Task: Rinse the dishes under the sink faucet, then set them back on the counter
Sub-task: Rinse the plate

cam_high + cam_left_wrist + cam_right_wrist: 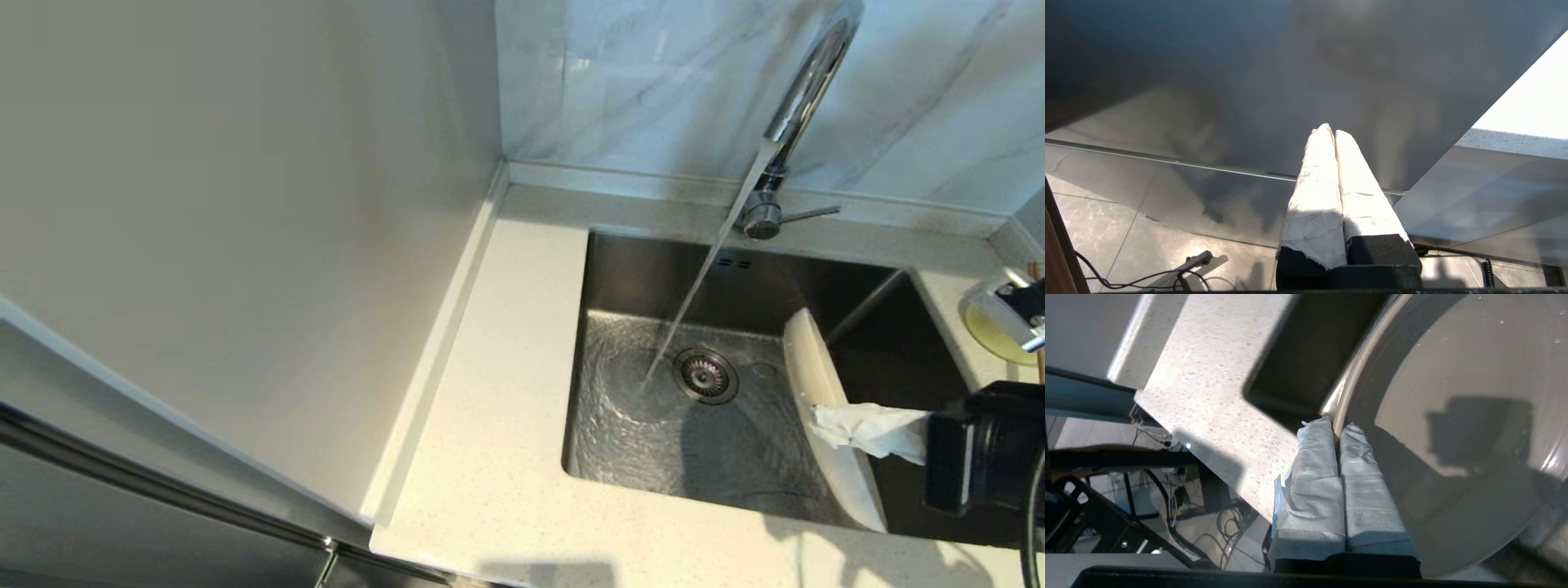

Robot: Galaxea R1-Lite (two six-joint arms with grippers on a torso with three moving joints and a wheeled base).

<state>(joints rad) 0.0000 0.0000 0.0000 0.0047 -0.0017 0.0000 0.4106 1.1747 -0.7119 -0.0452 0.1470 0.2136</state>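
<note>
Over the sink (620, 269), at its right side, my right fingers (849, 425) pinch the near rim of the plate (824, 408); the two wrapped pads are pressed onto the rim from either face, as the right wrist view confirms (1337, 428); the plate stands on edge, its long line running from the near lip of the basin away toward the back wall, its face turned away from the drain strainer (706, 376). Water runs from the faucet (804, 90) and strikes the basin floor just left of the strainer; the stream lies to the left of the plate and apart from it; I judge the coming move is a carry leftward to bring the plate's face under the flow. My right arm is the nearer and the only one engaged. My left fingers (1334, 134) are pressed together on nothing, parked higher than the table edge, out of the head view. On the table (490, 425) at far right sits the bowl (988, 331); chopsticks are only partly visible there.
</note>
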